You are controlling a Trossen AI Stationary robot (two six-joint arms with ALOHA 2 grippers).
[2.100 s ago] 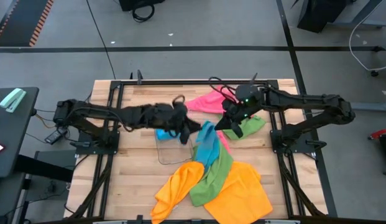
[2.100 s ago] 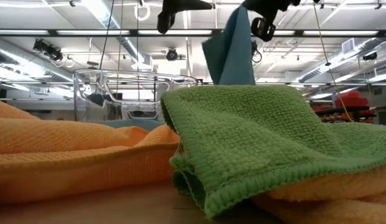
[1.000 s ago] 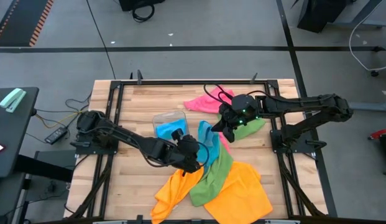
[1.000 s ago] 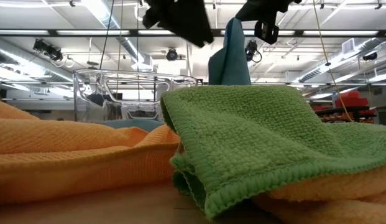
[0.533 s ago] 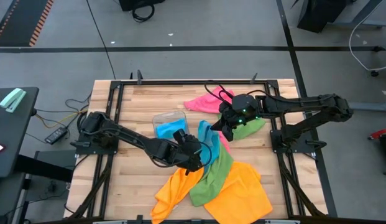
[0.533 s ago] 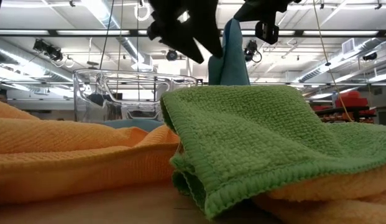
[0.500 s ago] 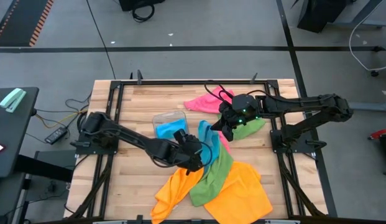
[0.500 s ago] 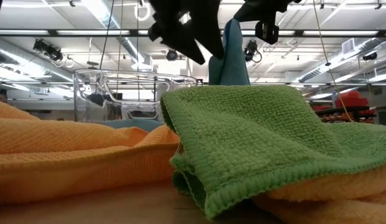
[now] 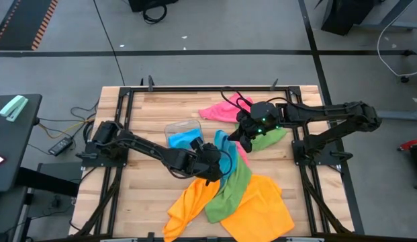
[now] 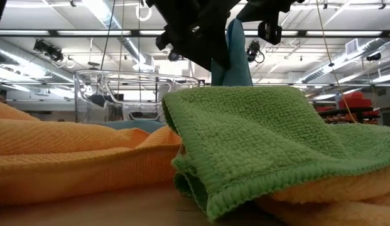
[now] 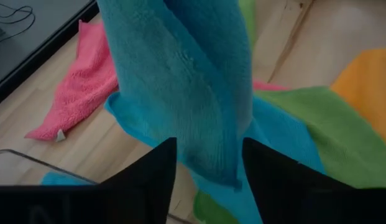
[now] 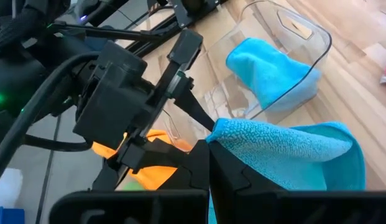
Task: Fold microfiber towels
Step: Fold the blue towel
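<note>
A sky blue microfiber towel hangs over the middle of the table, with my right gripper shut on its top. My left gripper stands open lower down. Its two fingers sit on either side of the towel's hanging fold; I cannot tell whether they touch it. The towel's lower end rests on a pile made of a green towel and an orange towel. A pink towel lies flat at the far side. My right gripper pinches the blue towel's upper corner between its two fingers, coming in slanted downward from the table's right side. The towel hangs slack below the fingers, its lower end lying on the green towel.
A clear plastic tray holding another blue cloth stands just left of the hanging towel. A second green towel lies under my right arm. Black frame rails run along both table sides. Bare wood shows at the near left.
My left gripper has moved mostly straight down, up to the hanging blue towel, so the fold now lies between its fingers. My right gripper has kept the towel's top still.
</note>
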